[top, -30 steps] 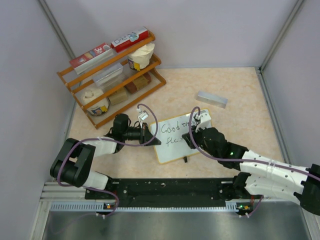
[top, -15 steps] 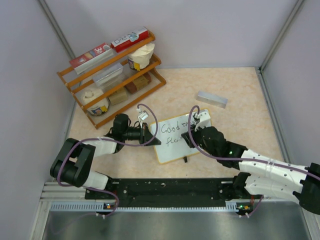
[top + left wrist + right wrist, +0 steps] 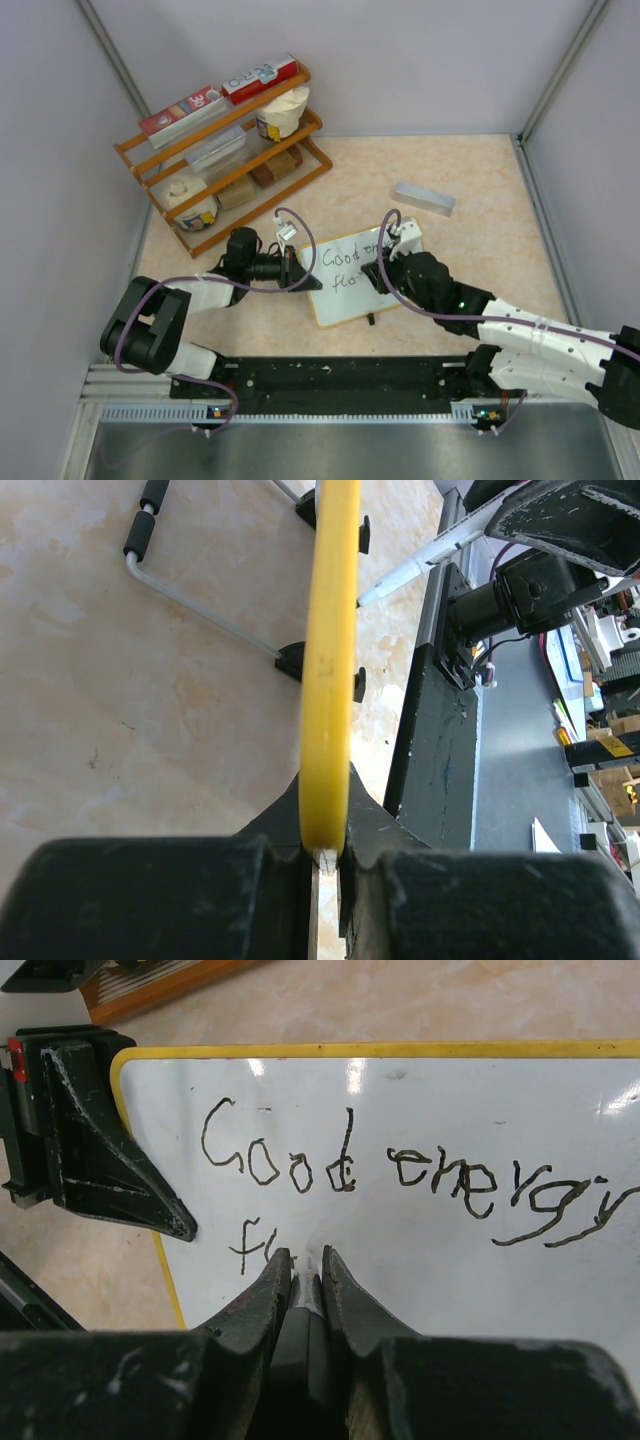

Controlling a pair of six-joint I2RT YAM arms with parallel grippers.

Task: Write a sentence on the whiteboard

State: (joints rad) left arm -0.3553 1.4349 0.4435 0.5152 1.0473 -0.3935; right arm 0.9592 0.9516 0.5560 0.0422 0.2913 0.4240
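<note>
The whiteboard (image 3: 343,300) stands tilted on the table's middle, its yellow-tan frame edge (image 3: 330,660) running up the left wrist view. My left gripper (image 3: 294,270) (image 3: 328,855) is shut on the board's left edge. The sentence (image 3: 345,258) (image 3: 340,1165) reads "Good energy", with a second line starting "fl" beneath it. My right gripper (image 3: 378,274) (image 3: 305,1270) is shut on a black-and-white marker (image 3: 306,1325). The marker's tip touches the board just right of the "fl". The left gripper's finger (image 3: 110,1175) overlaps the board's left edge.
A wooden rack (image 3: 225,150) with boxes, tubs and jars fills the back left. A small grey block (image 3: 423,198) lies behind the board at the right. The board's wire stand (image 3: 200,605) with black feet rests on the table. Grey walls close in both sides.
The second line has grown by a stroke after "fl", and the right gripper with the marker has crept slightly up and left. The left gripper has not moved.
</note>
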